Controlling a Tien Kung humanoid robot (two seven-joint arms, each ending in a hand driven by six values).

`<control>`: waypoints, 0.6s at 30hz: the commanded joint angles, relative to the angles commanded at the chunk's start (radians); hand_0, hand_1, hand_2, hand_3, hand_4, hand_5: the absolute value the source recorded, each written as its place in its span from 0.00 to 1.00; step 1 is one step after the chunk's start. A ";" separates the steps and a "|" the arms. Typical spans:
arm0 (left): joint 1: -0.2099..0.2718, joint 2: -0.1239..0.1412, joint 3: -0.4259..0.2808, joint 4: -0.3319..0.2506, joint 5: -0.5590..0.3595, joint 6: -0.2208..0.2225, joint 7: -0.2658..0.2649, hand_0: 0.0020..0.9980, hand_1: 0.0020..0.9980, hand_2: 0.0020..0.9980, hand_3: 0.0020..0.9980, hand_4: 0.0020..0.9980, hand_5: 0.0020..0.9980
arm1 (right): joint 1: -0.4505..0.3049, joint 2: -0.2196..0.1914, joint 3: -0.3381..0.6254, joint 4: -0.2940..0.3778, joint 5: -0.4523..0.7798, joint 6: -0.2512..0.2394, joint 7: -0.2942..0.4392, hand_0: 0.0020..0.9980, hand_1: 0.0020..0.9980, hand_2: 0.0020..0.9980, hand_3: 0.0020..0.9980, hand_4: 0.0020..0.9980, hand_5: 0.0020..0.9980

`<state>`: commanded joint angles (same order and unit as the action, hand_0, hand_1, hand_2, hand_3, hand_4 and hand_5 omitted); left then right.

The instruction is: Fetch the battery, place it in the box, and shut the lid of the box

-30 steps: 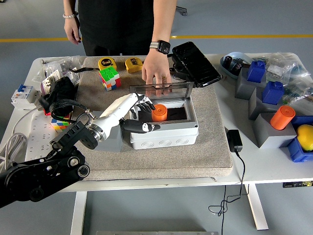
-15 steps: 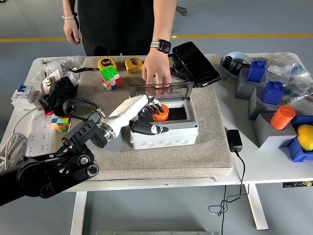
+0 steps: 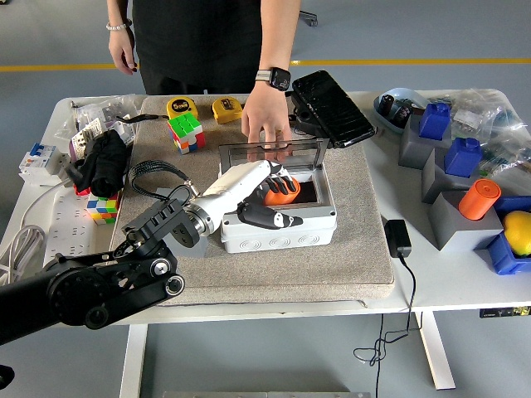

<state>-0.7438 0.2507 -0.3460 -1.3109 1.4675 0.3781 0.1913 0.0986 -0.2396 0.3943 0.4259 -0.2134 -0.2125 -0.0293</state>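
Currently the orange battery [image 3: 282, 189] is being pushed over by the left hand [image 3: 267, 195] inside the open box [image 3: 278, 224]; its lid [image 3: 270, 152] is held upright by a person's hand [image 3: 265, 124].

A: Where does the camera sit?

B: High on the robot's side, facing forward and down over the table [image 3: 465, 286]. The near edge runs across the lower part of the picture, with the floor and table legs showing under it.

A: How close is it?

B: Far enough to take in the table from its left end nearly to its right; the right end runs out of frame. The left arm [image 3: 99, 286] comes in from the lower left corner, large and near the lens.

A: And the far side?

B: A person [image 3: 207, 41] stands there, cut off at the top edge.

A: Any second view?

B: No, only this one.
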 joint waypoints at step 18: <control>0.037 0.033 -0.147 -0.107 0.006 0.089 -0.093 0.36 0.55 0.57 0.57 0.96 0.35 | -0.005 0.001 0.004 0.001 -0.002 0.001 0.001 0.61 0.64 0.61 0.57 0.92 0.47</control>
<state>-0.7070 0.2832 -0.4928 -1.4176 1.4737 0.4671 0.0980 0.0937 -0.2386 0.3986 0.4269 -0.2150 -0.2111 -0.0287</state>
